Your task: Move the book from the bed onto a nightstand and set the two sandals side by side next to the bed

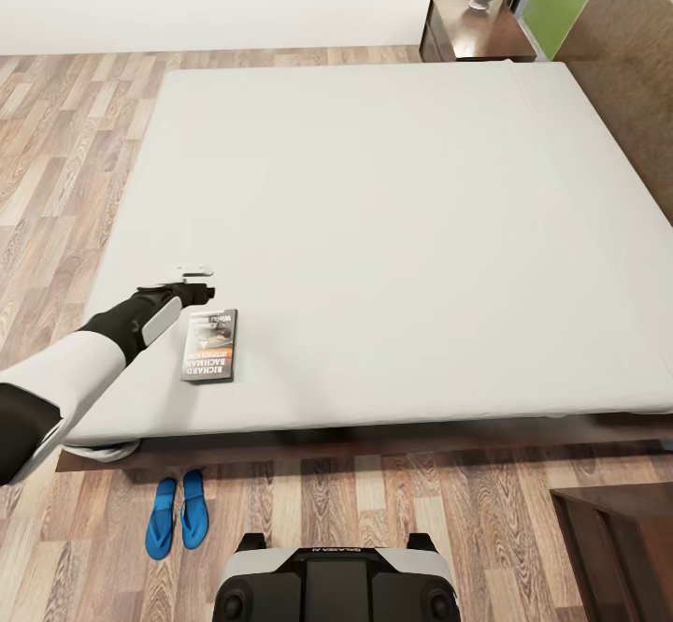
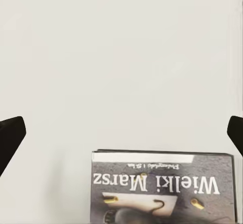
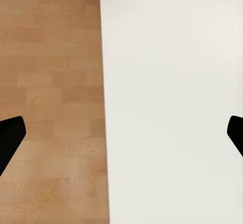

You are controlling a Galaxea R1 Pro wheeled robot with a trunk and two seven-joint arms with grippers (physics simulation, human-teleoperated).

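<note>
By the near long side of the bed (image 1: 393,192), toward its left corner as the robot faces it, the book (image 1: 209,345) lies flat on the pale mattress, cover up. Its long axis runs from the near long side toward the far side, at an angle to the reaching arm. The left gripper (image 1: 196,282) hangs over the mattress just beyond the book's far short edge and a little to its left, so the book sits back toward the robot from the fingertips. From the left wrist view the book (image 2: 162,186) shows low between two dark fingertips (image 2: 10,133) standing wide apart, with nothing between them.

The right gripper (image 3: 121,133) is also spread, over a line where wood floor meets a pale surface, holding nothing. The left arm is plainly the nearer one; I judge it must draw back slightly and come down to straddle the book.

On the floor below the near long side of the bed, the two sandals (image 1: 178,513) lie side by side. A nightstand (image 1: 467,42) stands by the far head corner.
</note>
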